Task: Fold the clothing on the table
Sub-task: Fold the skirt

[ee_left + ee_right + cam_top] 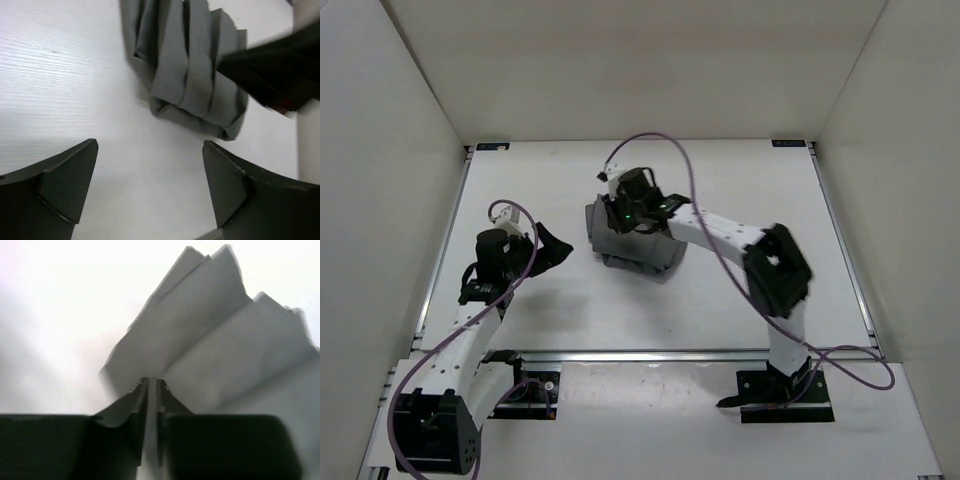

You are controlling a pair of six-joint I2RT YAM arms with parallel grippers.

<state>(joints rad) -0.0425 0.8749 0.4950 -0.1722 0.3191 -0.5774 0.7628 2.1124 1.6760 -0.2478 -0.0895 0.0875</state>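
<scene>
The clothing (638, 250) is a grey pleated bundle lying folded near the middle of the table (750, 190). My right gripper (632, 220) hangs over its far part. In the right wrist view its jaws (152, 382) stand only a thin slit apart at a crease of the clothing (210, 340), with grey fabric filling the slit. My left gripper (557, 248) sits just left of the bundle, wide open and holding nothing. In the left wrist view the left gripper (150, 150) frames bare tabletop, with the clothing (192, 75) beyond it and the right gripper (272, 65) dark above the fabric.
White walls (410, 130) close in the table on the left, back and right. A metal rail (650, 355) runs along the near edge by the arm bases. A purple cable (670, 150) arcs above the right arm.
</scene>
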